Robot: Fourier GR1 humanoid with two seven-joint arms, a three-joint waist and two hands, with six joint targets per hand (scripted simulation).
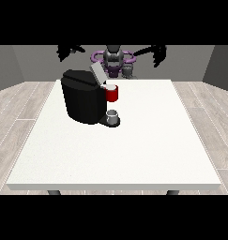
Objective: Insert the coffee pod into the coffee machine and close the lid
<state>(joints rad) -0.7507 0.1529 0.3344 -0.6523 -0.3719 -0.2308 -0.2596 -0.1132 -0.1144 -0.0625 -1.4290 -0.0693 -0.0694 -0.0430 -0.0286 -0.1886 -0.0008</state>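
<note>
Clearly, both hands are raised well above and behind the table (134,154), far from the work. At the upper left of the frame, the hand at the view's left (68,50) hangs in the air with fingers that look spread and relaxed, holding nothing. Below it and a little to the right stands the black coffee machine (82,101), its grey lid (97,72) tilted up and open. A red pod holder (112,93) juts from the machine's right side, with a pale ring at its top (110,86); whether that ring is the coffee pod already seated I cannot tell, and no separate pod shows on the table. A small grey cup (113,116) sits on the machine's base, just under the red holder.

Further right, at the upper right of the frame, the hand at the view's right (157,54) also hangs free, fingers drooping and unclenched, nothing in it.

The open lid lies down and to the right of the left-side hand and down and well to the left of the right-side hand; the left-side hand looks nearer, I judge. The lid's long axis slants up-left to down-right. Nothing stands between either hand and the lid, though the machine's body sits close beneath the left-side approach.
</note>
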